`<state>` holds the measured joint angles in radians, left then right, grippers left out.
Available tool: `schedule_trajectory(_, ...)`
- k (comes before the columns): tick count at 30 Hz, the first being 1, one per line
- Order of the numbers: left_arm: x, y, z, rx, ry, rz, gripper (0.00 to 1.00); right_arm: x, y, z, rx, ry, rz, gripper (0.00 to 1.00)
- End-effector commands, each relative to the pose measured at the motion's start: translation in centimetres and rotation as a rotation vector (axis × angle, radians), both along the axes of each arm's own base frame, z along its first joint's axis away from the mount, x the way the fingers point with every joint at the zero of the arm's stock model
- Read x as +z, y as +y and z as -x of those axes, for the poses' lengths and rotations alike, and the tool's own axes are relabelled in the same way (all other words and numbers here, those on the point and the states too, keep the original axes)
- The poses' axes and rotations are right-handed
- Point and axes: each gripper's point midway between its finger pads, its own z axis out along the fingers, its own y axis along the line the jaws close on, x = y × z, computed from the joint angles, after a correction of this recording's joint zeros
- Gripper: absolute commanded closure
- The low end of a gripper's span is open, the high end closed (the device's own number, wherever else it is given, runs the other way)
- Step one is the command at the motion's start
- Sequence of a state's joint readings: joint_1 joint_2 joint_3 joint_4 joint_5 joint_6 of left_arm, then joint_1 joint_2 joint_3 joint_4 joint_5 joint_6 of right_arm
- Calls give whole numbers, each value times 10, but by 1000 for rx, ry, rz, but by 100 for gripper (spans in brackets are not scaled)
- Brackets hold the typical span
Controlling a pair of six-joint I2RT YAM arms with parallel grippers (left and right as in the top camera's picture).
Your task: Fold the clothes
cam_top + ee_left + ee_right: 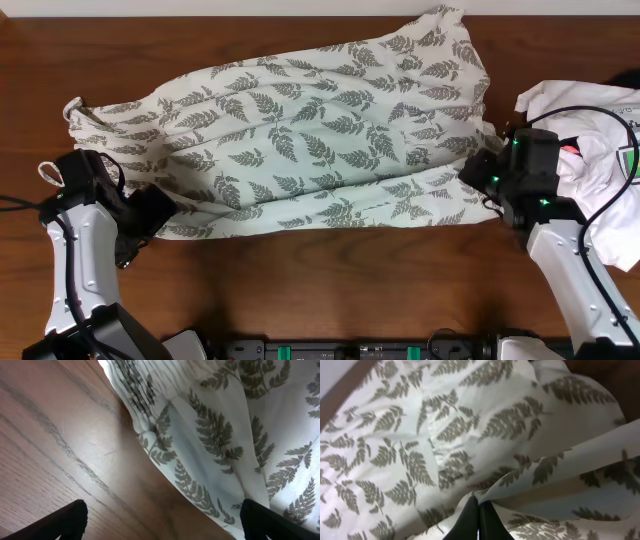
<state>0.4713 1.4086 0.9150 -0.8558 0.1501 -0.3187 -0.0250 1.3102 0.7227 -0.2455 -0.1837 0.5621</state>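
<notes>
Clothes (310, 140), white fabric with grey-green fern leaves, spread wrinkled, bunched at left, right gripper (479, 519) clenched on its right edge, left gripper (162, 521) released wide at its near-left hem

The left wrist view cuts the left gripper (165, 517) down to two black tips at the lower edge. In the right wrist view the large white thin garment printed with grey-green fern leaves (470, 425) runs out of the left, right and lower edges, and its folds hide the part pinched by the right gripper (478, 505). From overhead, both pairs of fingers are hidden under the black wrist housings (530, 160). The plain white crumpled garment (560, 98) runs out of the right edge, and its small tag (631, 160) is too small to read.
</notes>
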Motion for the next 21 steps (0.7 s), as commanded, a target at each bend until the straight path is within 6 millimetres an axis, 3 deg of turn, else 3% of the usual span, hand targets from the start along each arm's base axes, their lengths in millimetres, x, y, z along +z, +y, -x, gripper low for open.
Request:
schedule_trajectory(1,-4,2,3,23,19,-1,2,4,-2,-13,-5,-36,9,98)
schedule_trajectory(11,-3,3,1,23,10,-5,2,17,-16,-54,-69,-194,54,98)
schedule_trajectory(21,-5,5,-1,24,-2,-12,2,23,-17,-84,-77,-313,53,99)
